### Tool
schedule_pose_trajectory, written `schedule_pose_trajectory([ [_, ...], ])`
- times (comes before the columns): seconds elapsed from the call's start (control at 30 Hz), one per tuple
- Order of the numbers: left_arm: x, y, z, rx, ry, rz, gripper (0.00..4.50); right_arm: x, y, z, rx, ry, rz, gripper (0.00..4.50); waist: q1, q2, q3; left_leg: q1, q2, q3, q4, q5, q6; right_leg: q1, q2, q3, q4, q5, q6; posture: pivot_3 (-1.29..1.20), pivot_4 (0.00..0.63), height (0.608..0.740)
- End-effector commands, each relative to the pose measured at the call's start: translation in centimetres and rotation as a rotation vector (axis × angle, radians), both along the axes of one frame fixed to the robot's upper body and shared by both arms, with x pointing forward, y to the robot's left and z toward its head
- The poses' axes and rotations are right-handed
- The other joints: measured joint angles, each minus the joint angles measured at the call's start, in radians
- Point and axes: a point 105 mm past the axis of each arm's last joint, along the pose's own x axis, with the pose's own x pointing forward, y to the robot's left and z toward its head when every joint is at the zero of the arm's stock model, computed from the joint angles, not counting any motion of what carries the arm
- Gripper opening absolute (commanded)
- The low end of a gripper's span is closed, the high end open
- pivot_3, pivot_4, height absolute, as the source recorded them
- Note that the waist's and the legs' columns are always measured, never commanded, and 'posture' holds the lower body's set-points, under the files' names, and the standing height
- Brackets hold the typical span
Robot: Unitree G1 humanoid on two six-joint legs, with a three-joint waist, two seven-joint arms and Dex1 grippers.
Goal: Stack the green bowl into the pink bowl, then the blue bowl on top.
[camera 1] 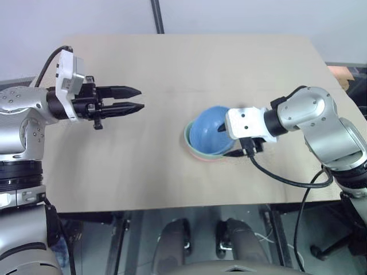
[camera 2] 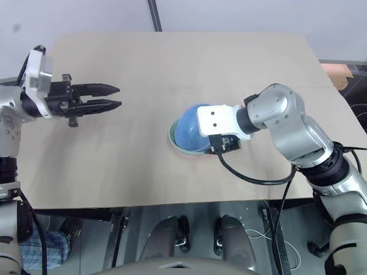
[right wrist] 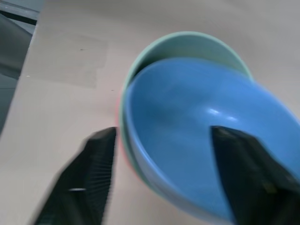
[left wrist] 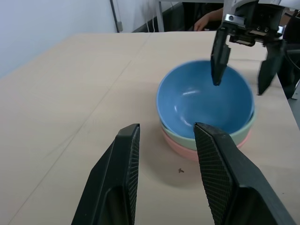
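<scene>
The blue bowl (camera 1: 207, 136) sits tilted inside the green bowl (left wrist: 186, 139), which rests in the pink bowl (left wrist: 183, 151), right of the table's middle. My right gripper (left wrist: 241, 70) is open at the stack's right side. One of its fingers (left wrist: 218, 61) hangs over the blue bowl's inside and the other stands outside the rim, neither pinching it. In the right wrist view the right gripper (right wrist: 168, 178) spreads wide across the blue bowl (right wrist: 187, 140). My left gripper (camera 1: 136, 98) hovers over the table's left part, pointing toward the stack, open with nothing between its fingers.
The wooden table (camera 1: 172, 177) has its front edge near me and its far edge by a dark pole (camera 1: 157, 17). A person's hand (left wrist: 206, 18) shows beyond the table's right side. Bare tabletop lies between my left gripper and the bowls.
</scene>
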Motion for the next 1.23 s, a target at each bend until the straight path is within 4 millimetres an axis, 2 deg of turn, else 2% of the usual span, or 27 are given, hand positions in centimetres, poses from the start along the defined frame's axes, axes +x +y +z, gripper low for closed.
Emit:
schedule_pose_trajectory([
  [0.03, 0.0, -0.2, 0.8, 0.010, -0.037, -0.019, 1.94, -0.7, 0.1, 1.2, 0.026, -0.032, 0.012, 4.41, 0.000, 0.000, 0.000, 0.000, 0.000, 0.000, 0.000, 0.000, 0.000, 0.000, 0.000, 0.000, 0.000, 0.000, 0.000, 0.00, 0.150, 0.740],
  [0.23, 0.0, -0.3, 1.0, 0.005, -0.023, -0.033, 1.94, -1.1, -1.4, 3.3, 0.123, -0.002, -0.060, 4.41, 0.012, 0.000, 0.000, 0.000, 0.000, 0.000, 0.000, 0.000, 0.000, 0.000, 0.000, 0.000, 0.000, 0.000, 0.000, 0.00, 0.150, 0.740],
  [0.33, 0.0, -0.1, 0.9, 0.010, -0.020, -0.026, 1.94, -0.9, -2.7, 4.3, 0.234, 0.010, -0.124, 4.41, 0.015, -0.001, 0.000, 0.000, 0.000, 0.000, 0.000, 0.000, 0.000, 0.000, 0.000, 0.000, 0.000, 0.000, 0.000, 0.00, 0.150, 0.740],
  [0.53, 0.3, 0.4, 0.6, 0.017, -0.012, 0.023, 1.94, -1.1, -6.8, 6.4, 0.451, 0.085, -0.250, 4.41, 0.018, -0.001, 0.000, 0.000, 0.000, -0.001, 0.000, 0.000, 0.000, 0.000, 0.000, 0.000, 0.000, 0.000, 0.000, 0.00, 0.150, 0.740],
  [0.63, 0.3, 0.6, 0.2, 0.017, -0.004, 0.035, 1.94, -1.0, -9.7, 7.3, 0.537, 0.080, -0.321, 4.41, 0.018, -0.001, 0.000, 0.000, 0.000, -0.001, 0.000, 0.000, 0.000, 0.000, 0.000, 0.000, -0.001, 0.000, 0.000, 0.00, 0.150, 0.740],
  [0.77, 0.2, 1.0, -0.2, 0.017, -0.004, 0.051, 1.94, -1.3, -13.2, 7.2, 0.571, 0.056, -0.402, 4.41, 0.018, -0.001, 0.000, 0.000, 0.000, -0.001, 0.000, 0.000, 0.000, 0.000, 0.000, 0.000, -0.001, 0.000, 0.000, 0.00, 0.150, 0.740],
  [0.9, 0.2, 1.5, -0.7, 0.026, -0.003, 0.065, 1.94, -2.4, -15.4, 6.6, 0.574, 0.084, -0.433, 4.41, 0.017, -0.001, 0.000, 0.000, 0.000, 0.000, 0.000, 0.000, 0.000, 0.001, 0.000, 0.000, -0.001, 0.000, 0.000, 0.00, 0.150, 0.740],
  [1.03, 0.1, 1.9, -1.1, 0.033, -0.009, 0.066, 1.94, -3.3, -16.4, 5.9, 0.570, 0.111, -0.434, 4.41, 0.016, -0.001, 0.000, 0.001, 0.000, 0.000, 0.000, 0.000, 0.000, 0.001, 0.000, 0.001, -0.001, 0.000, 0.000, 0.00, 0.150, 0.740],
  [1.23, 0.1, 2.7, -1.8, 0.043, -0.010, 0.058, 1.94, -3.8, -16.6, 5.1, 0.556, 0.136, -0.416, 4.41, 0.017, -0.001, 0.000, 0.001, 0.000, 0.000, 0.000, 0.000, 0.001, 0.001, 0.000, 0.001, -0.001, 0.000, 0.000, 0.00, 0.150, 0.740],
])
